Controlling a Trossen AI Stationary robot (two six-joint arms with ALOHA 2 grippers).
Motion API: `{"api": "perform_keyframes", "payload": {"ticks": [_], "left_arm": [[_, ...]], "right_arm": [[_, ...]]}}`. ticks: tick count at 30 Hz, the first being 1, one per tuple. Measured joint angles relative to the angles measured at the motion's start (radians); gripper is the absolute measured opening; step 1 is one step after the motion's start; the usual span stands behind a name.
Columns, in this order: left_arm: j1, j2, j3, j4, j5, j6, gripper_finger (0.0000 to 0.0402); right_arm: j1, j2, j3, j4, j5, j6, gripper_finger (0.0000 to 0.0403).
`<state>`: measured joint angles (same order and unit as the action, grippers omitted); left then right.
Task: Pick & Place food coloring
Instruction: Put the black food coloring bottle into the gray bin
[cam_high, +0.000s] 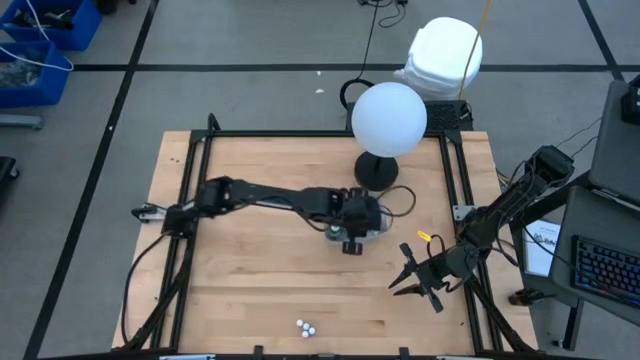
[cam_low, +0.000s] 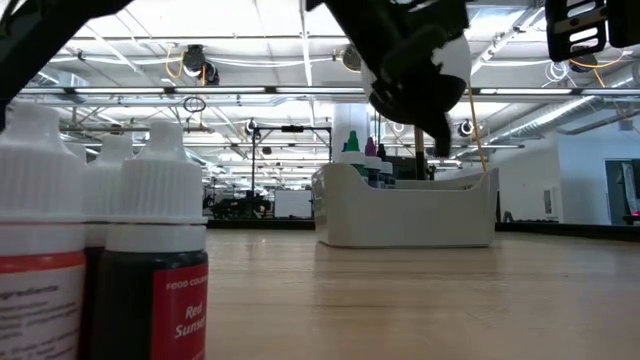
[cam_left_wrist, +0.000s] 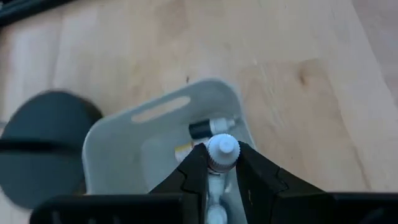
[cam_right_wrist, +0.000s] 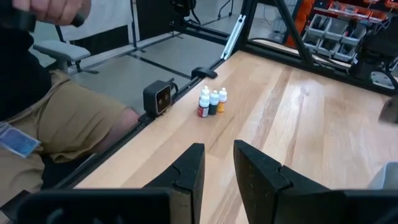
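My left gripper (cam_left_wrist: 222, 163) hangs over the pale grey tray (cam_left_wrist: 112, 140) in the middle of the table and is shut on a white-capped food coloring bottle (cam_left_wrist: 222, 149). Other bottles (cam_left_wrist: 200, 129) lie inside the tray. In the high view this gripper (cam_high: 352, 238) covers the tray (cam_high: 335, 232). Four more bottles (cam_high: 306, 327) stand upright near the table's near edge, also in the right wrist view (cam_right_wrist: 212, 101) and close up in the low view (cam_low: 150, 250). My right gripper (cam_right_wrist: 217, 168) waits open at the right side (cam_high: 408, 277), touching nothing. My left gripper pinches the bottle between its two fingers, which sit just behind the ribbed white cap (cam_left_wrist: 222, 146). The fingers come from above, pointing down into the tray. The bottle lies along them, cap end back toward the wrist and body running forward past the fingertips. It is lifted clear over the tray.
A lamp with a white globe (cam_high: 389, 118) on a dark round base (cam_high: 377, 171) stands just beyond the tray. A black frame (cam_high: 300, 133) borders the table. A small yellow item (cam_high: 424, 237) lies right of the tray. A seated person (cam_right_wrist: 62, 124) is at the near edge.
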<state>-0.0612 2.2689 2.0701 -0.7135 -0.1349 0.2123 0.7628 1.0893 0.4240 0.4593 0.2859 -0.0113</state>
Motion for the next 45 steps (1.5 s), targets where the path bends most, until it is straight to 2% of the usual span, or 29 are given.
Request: {"api": "perform_keyframes", "payload": {"ticks": [4, 12, 26, 35, 45], "left_arm": [[0.004, 0.059, 0.046, 0.0, -0.007, 0.045, 0.0067], [0.026, 0.1, 0.045, 0.012, -0.023, 0.018, 0.0067], [0.028, 0.103, 0.034, 0.043, 0.048, -0.005, 0.0067], [0.041, 0.101, -0.021, 0.12, 0.03, -0.077, 0.0067], [0.04, 0.104, -0.053, 0.135, 0.03, -0.101, 0.0067]], "right_arm": [[0.0, 0.0, -0.003, 0.002, 0.0, 0.0, 0.0077], [0.0, 0.0, -0.056, 0.09, 0.0, -0.002, 0.0077], [0.0, 0.0, -0.072, 0.166, 0.0, -0.019, 0.0077], [0.0, 0.0, -0.072, 0.184, 0.0, -0.031, 0.0077], [0.0, 0.0, -0.072, 0.189, -0.001, -0.053, 0.0077]]}}
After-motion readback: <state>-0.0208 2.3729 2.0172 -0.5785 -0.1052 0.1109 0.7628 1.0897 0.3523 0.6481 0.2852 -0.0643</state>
